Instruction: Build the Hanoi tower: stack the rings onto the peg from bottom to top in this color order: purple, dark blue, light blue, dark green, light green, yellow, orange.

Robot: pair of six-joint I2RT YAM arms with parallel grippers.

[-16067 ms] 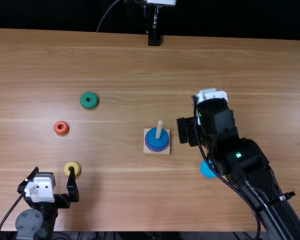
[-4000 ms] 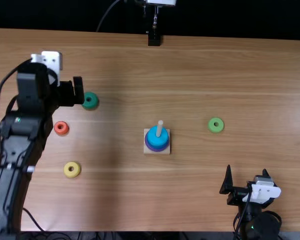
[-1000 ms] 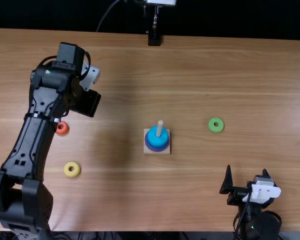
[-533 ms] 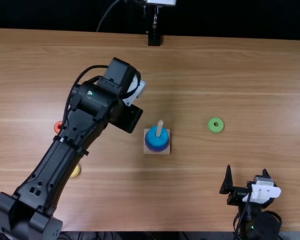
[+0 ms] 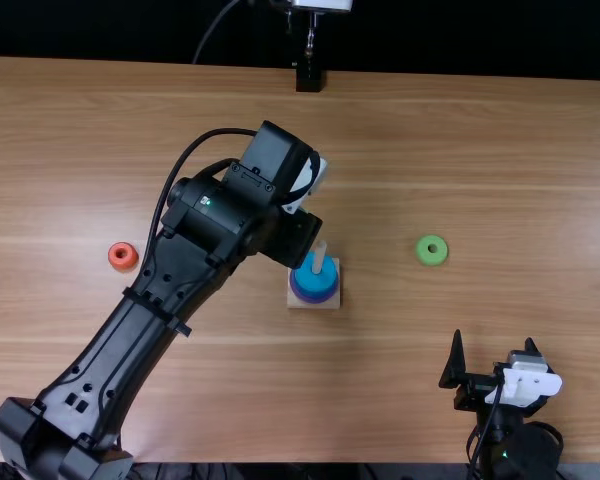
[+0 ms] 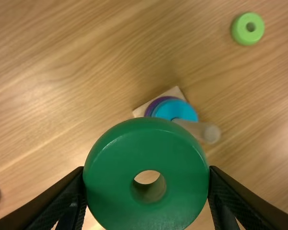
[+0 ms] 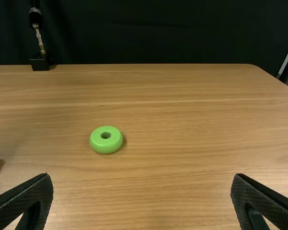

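Lying leftmost on the surface point(image 5: 480, 150): one orange ring point(image 5: 122, 256). Next, the left claw point(image 5: 298, 240) is gripping one dark green ring point(image 6: 113, 182) near the upright peg point(image 5: 320, 258), whose base point(image 5: 294, 303) is bearing purple point(image 5: 314, 299) and light blue point(image 5: 316, 275) rings. Then one light green ring point(image 5: 432, 250) is resting flat. Rightmost, the right claw point(image 5: 492, 345) is standing released, fingers spread.
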